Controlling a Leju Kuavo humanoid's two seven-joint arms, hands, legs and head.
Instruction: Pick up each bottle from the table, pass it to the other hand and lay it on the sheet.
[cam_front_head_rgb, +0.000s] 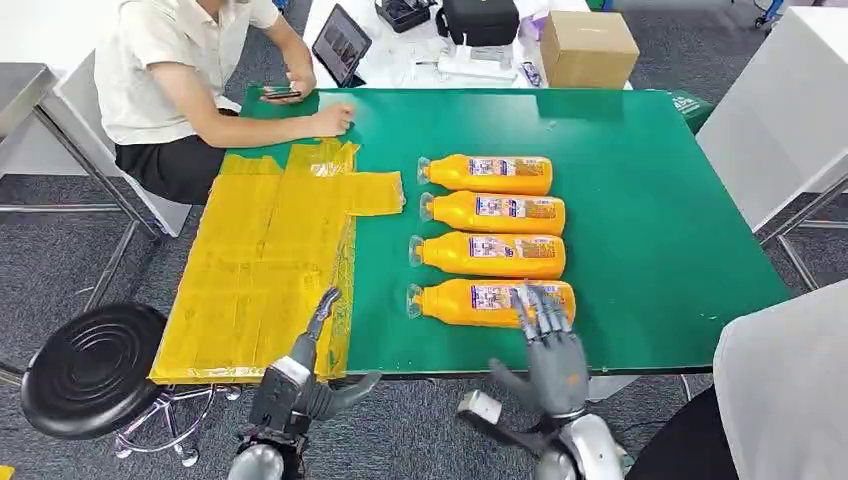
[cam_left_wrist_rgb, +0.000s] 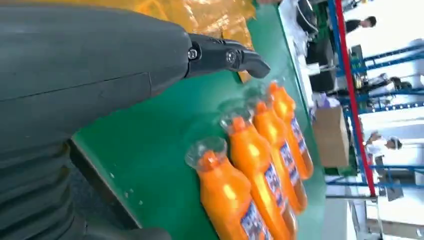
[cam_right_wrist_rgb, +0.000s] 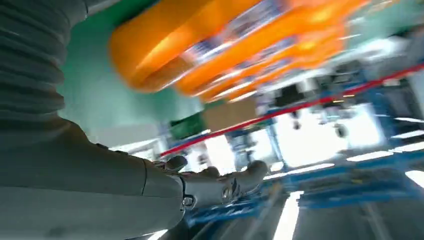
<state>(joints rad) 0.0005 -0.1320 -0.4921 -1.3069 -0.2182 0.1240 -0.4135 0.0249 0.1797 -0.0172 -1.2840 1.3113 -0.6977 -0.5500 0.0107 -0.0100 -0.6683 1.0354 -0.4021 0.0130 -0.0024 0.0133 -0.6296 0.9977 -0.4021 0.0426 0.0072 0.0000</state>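
Four orange bottles lie side by side on the green table, none yet on the yellow sheet, while the right hand hovers empty with fingers spread above the nearest bottle and the left hand waits empty, fingers apart.

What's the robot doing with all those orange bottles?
It's about to start tidying them. Four orange bottles lie in a row on the green table. The robot's right hand reaches over the nearest bottle, holding nothing yet. Its left hand waits open by the yellow sheet, which has no bottles on it. A person sits across the table.
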